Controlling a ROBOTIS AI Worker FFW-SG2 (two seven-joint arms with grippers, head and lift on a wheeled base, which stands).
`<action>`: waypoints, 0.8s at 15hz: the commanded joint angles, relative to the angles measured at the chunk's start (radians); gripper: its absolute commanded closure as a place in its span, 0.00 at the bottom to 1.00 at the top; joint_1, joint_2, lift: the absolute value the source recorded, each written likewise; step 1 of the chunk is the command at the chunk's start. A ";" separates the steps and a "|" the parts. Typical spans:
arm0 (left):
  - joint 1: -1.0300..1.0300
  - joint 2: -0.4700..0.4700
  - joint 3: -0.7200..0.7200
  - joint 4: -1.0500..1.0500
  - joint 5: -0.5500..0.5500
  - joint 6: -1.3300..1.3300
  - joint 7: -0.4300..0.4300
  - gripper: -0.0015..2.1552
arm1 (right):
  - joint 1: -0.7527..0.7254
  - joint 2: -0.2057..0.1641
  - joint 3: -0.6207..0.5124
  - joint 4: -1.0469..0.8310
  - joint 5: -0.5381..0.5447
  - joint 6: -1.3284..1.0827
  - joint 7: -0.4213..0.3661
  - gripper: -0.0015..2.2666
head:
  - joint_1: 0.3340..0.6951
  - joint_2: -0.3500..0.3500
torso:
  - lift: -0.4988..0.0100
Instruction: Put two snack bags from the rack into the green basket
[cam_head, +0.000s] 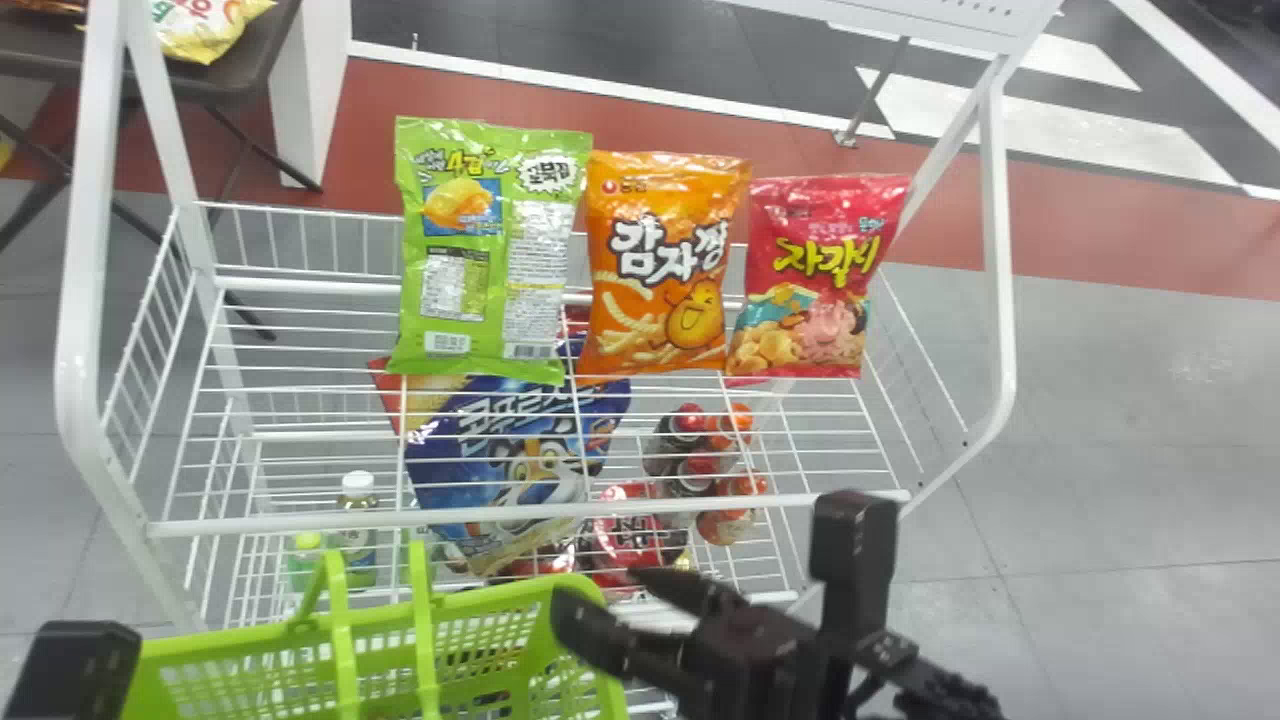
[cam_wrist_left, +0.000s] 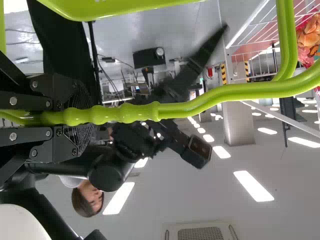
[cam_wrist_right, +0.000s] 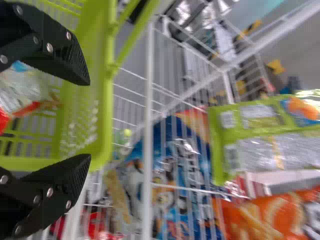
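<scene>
So, from where I'm standing, the left gripper (cam_wrist_left: 82, 117) is closing around the handle (cam_wrist_left: 130, 112), basket hanging off it. Basket (cam_wrist_right: 100, 50) is sitting just in front of the rack, and one bag (cam_wrist_right: 25, 90) is lying inside. Right gripper (cam_wrist_right: 90, 120) is hanging by the basket's right side, fingers standing wide apart, gripping nothing.

Farther in, the blue pack (cam_head: 500, 460) is lying on the rack's (cam_head: 500, 515) lower level. Beyond, toward the back of the top shelf, three bags are waiting in a row: green (cam_head: 540, 260), orange (cam_head: 625, 340), red (cam_head: 815, 220).

My read: bag one is counting as done, bag two is pending. Next move is calling for the right gripper, empty and wide, to be going up over the front rail and lining up on one of the three. Spacing is looking tight: green and orange are almost touching, so a sloppy approach is risking a shove on the neighbour. Left is needing to be holding the basket level meanwhile.
</scene>
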 joint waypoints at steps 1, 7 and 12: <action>0.001 0.000 0.003 0.002 0.001 0.001 -0.002 0.59 | -0.013 0.000 -0.077 0.054 -0.003 -0.245 0.001 0.03 | 1.00 0.00 | 0.97; -0.005 0.002 -0.001 0.009 -0.006 0.001 -0.002 0.59 | -0.183 -0.003 -0.164 0.328 0.059 -0.690 0.004 0.03 | 1.00 0.00 | 0.97; -0.022 0.002 -0.002 0.009 -0.006 0.001 -0.002 0.59 | -0.393 -0.003 -0.172 0.529 0.161 -0.684 0.012 0.03 | 1.00 0.00 | 0.97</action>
